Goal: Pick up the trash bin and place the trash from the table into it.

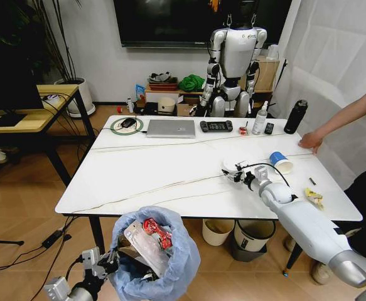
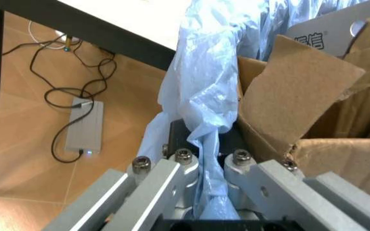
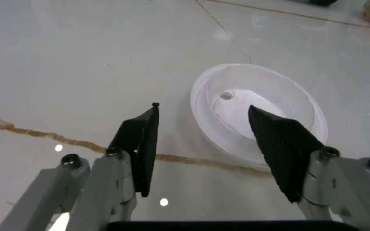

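1. The table (image 1: 170, 175) top is smooth, shiny white stone-look with thin dark lines.
2. The trash bin (image 1: 154, 263) has a thin, crinkly blue plastic bag.
3. Rough brown cardboard (image 2: 307, 96) sits inside.
4. A smooth white plastic lid (image 3: 259, 113) looks matt.

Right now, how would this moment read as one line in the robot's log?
left gripper: shut on trash bin bag | right gripper: open over white lid on table | blue cup: untouched

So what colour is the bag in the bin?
Light blue: the trash bin liner shows best in the head view.
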Controlling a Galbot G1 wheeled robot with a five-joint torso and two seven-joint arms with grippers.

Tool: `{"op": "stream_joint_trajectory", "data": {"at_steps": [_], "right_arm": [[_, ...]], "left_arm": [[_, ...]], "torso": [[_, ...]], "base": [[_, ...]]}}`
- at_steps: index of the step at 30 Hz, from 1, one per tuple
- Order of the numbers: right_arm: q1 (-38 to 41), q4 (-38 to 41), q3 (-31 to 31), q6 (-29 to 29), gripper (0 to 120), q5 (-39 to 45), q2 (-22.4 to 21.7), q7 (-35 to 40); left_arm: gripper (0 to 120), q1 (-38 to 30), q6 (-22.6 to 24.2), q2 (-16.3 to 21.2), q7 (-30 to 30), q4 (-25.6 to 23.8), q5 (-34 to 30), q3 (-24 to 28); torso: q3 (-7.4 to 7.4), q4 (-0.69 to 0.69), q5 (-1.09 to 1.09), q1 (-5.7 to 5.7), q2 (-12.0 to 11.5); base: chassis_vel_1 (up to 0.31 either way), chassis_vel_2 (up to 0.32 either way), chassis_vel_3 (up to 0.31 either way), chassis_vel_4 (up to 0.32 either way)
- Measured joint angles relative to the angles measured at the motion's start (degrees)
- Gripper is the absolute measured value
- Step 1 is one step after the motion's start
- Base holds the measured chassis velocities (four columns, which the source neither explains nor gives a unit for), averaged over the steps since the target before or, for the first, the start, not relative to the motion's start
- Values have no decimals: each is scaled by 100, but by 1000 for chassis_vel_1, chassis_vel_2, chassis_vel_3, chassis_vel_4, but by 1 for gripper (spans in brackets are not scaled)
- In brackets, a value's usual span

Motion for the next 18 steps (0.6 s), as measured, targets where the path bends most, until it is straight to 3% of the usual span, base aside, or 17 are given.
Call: {"op": "stream_joint_trajectory", "data": {"at_steps": [3,5,7,12,18], "right_arm": [[7,-20,-8,-8,47,-21,6,1],[17,-60,-34,-27,34,-65,11,1],[17,-65,-44,-32,32,-81,5,0],[17,-91,-72,-33,11,-179,-40,-6],[-6,-87,-68,-22,1,-206,-84,-23]], "left_arm": [[0,2,-1,0,1,-6,0,-5],[0,12,-4,3,3,-16,-3,-19],[0,15,-5,7,4,-17,-5,-23],[0,11,-9,10,7,-28,-14,-32],[0,20,-14,3,11,-28,-14,-32]], "torso": [[0,0,0,0,0],[0,-1,0,0,1],[0,0,1,0,0],[0,-1,0,0,1],[-1,0,0,0,1]], "base": [[0,0,0,0],[0,0,0,0],[0,0,0,0],[0,0,0,0],[0,0,0,0]]}}
